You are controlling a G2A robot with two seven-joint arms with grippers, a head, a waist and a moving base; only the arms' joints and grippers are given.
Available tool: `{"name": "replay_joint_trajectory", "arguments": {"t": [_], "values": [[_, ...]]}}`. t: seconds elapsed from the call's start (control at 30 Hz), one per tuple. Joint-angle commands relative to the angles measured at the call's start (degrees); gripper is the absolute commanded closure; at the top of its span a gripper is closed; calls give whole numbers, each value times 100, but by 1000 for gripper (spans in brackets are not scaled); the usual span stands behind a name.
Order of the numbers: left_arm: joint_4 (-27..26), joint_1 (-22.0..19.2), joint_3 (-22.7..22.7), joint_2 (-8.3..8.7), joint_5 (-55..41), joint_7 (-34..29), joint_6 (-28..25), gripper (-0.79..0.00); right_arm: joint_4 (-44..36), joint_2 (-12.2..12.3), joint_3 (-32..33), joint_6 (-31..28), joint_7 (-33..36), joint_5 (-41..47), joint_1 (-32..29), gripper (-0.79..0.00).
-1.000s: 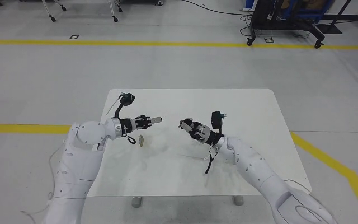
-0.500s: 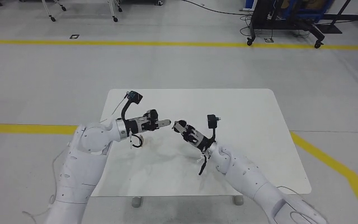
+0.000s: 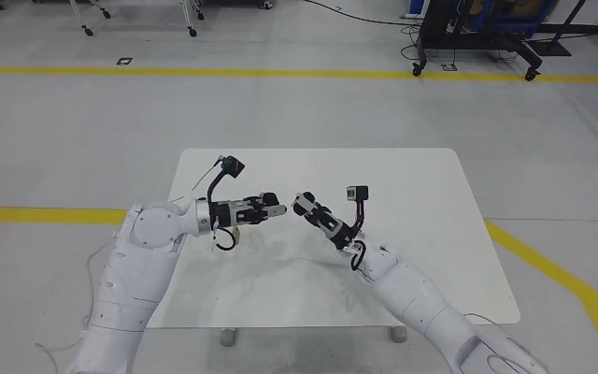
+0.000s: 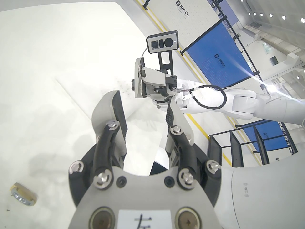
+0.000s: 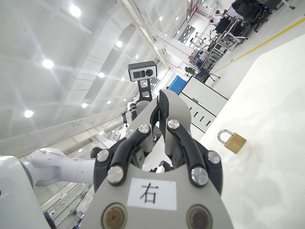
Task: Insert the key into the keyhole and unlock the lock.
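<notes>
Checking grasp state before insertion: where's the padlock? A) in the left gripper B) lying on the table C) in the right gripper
B: the padlock lies on the table, held by nothing, and the left gripper is open and empty.

- My top camera looks steeply down from above the arms at the white rounded-corner table [image 3: 411, 187].
- My left wrist camera sits close behind the grey-fingered left gripper [image 4: 143, 101], facing the other arm [image 4: 240, 101].
- My right wrist camera sits behind the right gripper [image 5: 160, 96], tilted toward the ceiling [image 5: 47, 29].
- Both wrist views share the small brass padlock [image 5: 234, 141].
</notes>
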Motion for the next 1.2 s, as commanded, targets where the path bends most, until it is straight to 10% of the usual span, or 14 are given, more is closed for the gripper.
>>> {"name": "replay_joint_trajectory", "arguments": {"t": [0.0,0.77,1.0,1.17], "values": [[55,-31,75,1,-100,-52,76,-400,-1,-18,95,0,329,140,-31,0],[458,-387,548,68,-320,-103,215,-265,545,-533,897,0,1780,421,-64,0],[490,-442,641,96,-332,-112,256,0,702,-654,1124,0,1999,374,-59,0],[495,-453,664,122,-222,8,334,0,789,-731,1267,0,2101,275,-58,0]]}}
